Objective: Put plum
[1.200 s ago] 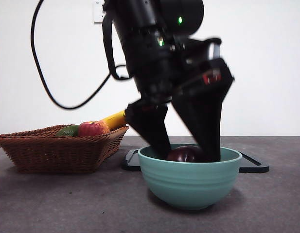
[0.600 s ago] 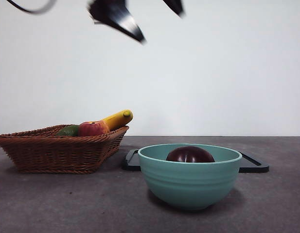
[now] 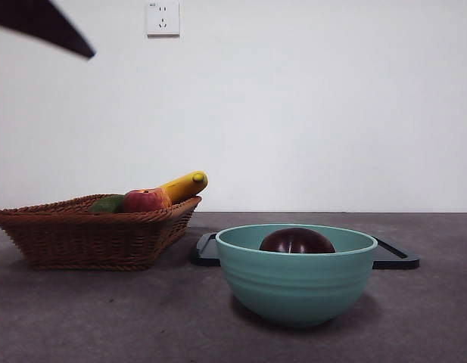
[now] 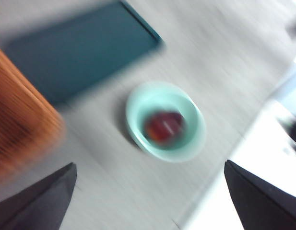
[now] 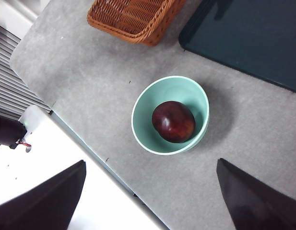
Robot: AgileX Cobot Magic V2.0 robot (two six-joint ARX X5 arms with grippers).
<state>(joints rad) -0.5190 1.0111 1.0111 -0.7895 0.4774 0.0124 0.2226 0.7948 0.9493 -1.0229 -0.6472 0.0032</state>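
Observation:
The plum (image 3: 297, 241), dark maroon and glossy, lies inside a teal bowl (image 3: 294, 283) at the middle of the table, with nothing touching it. The left wrist view is blurred and looks down on the plum (image 4: 163, 127) in the bowl (image 4: 190, 143) from high above; my left gripper (image 4: 150, 201) is open and holds nothing. From the right wrist view the plum (image 5: 173, 121) also rests in the bowl (image 5: 150, 98) far below, and my right gripper (image 5: 150, 196) is open and holds nothing. Only a black arm tip (image 3: 48, 26) shows at the front view's top left corner.
A wicker basket (image 3: 89, 234) at the left holds a red apple (image 3: 142, 200), a green fruit (image 3: 106, 203) and a banana (image 3: 184, 185). A dark flat tray (image 3: 392, 257) lies behind the bowl. The table's edge (image 5: 76, 139) runs close to the bowl in the right wrist view.
The gripper that stood around the plum in the bowl let it go, rose and drew off to the upper left. The plum stays in the bowl.

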